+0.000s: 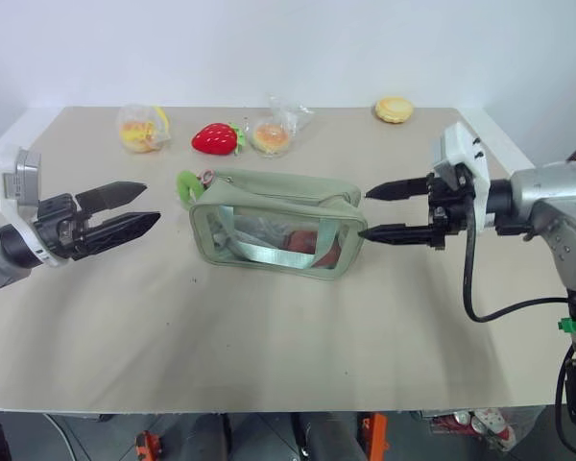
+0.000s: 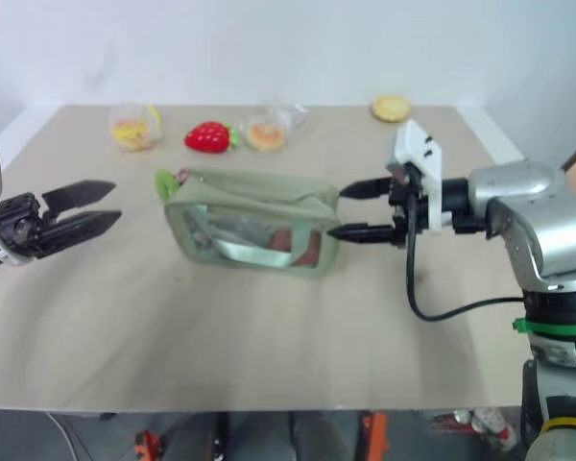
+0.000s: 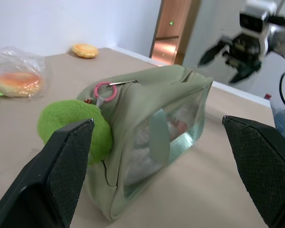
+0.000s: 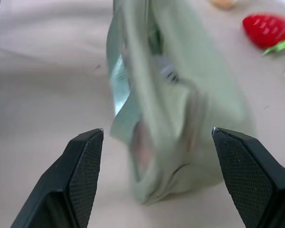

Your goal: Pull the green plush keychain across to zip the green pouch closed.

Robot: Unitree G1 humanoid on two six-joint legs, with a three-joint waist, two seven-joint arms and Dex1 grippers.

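so far nothing is zipped: green plush keychain (image 1: 188, 185) hangs at 9 o'clock end of green pouch (image 1: 276, 223), mid-surface; left hand (image 1: 142, 212) and right hand (image 1: 367, 213) both open, empty, flanking it.

The green pouch (image 1: 274, 223) is a soft, pale green bag with a see-through side and a light green strap across that side. It stands upright on its bottom. The green plush keychain (image 1: 189, 184) is a fuzzy bright green puff on a small pink clasp. It hangs at the pouch's left end, touching it.
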